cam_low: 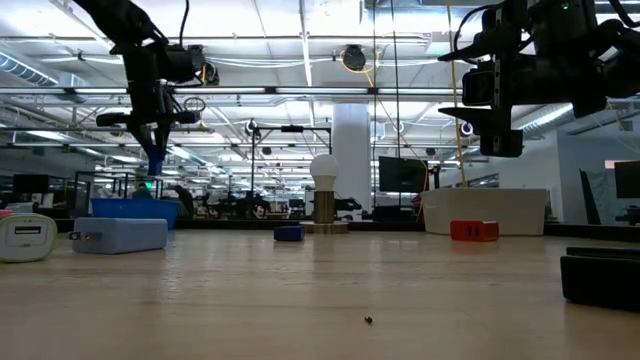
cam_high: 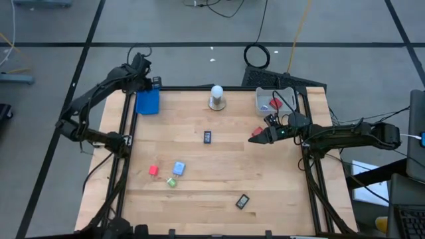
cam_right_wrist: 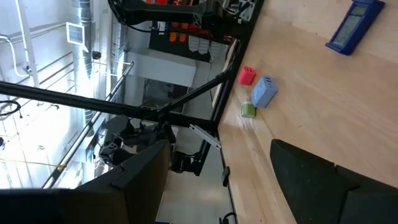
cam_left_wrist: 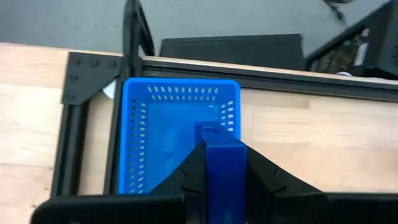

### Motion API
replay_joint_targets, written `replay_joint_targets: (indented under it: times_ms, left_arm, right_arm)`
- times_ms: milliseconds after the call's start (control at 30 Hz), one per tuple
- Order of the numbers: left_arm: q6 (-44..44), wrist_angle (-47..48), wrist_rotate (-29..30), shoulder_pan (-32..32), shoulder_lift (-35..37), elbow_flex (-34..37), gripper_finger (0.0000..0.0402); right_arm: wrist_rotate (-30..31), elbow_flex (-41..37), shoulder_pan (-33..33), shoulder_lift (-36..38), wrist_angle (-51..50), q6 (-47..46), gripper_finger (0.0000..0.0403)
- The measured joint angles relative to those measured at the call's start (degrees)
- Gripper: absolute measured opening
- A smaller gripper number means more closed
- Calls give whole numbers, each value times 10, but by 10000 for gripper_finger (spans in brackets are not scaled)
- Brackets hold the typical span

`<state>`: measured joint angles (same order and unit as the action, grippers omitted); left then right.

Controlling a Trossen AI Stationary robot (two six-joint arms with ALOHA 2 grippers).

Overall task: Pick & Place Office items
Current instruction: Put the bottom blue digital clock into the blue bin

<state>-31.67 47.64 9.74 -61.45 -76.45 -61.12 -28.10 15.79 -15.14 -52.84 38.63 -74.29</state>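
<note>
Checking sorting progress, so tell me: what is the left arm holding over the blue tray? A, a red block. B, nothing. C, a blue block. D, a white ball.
C: in the left wrist view, the left gripper is shut on a blue block above the blue tray.

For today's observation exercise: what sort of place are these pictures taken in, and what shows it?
Probably a large open robotics lab or workshop. A wooden table in a black frame sits on a grey floor, cables trail behind it, and the low view shows exposed ceiling pipes and rows of workstations beyond.
</note>
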Motion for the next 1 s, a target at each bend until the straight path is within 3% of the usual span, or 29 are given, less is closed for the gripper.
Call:
replay_joint_targets:
  times_ms: [167, 1000]
  left_arm:
    - [-12, -9, 50, 16, -25, 0, 56]
    - [-52, -2, 128, 23, -146, 0, 56]
  right_arm:
    - [0, 0, 0, 0, 0, 0, 270]
    - [-2, 0, 0, 0, 1, 0, 270]
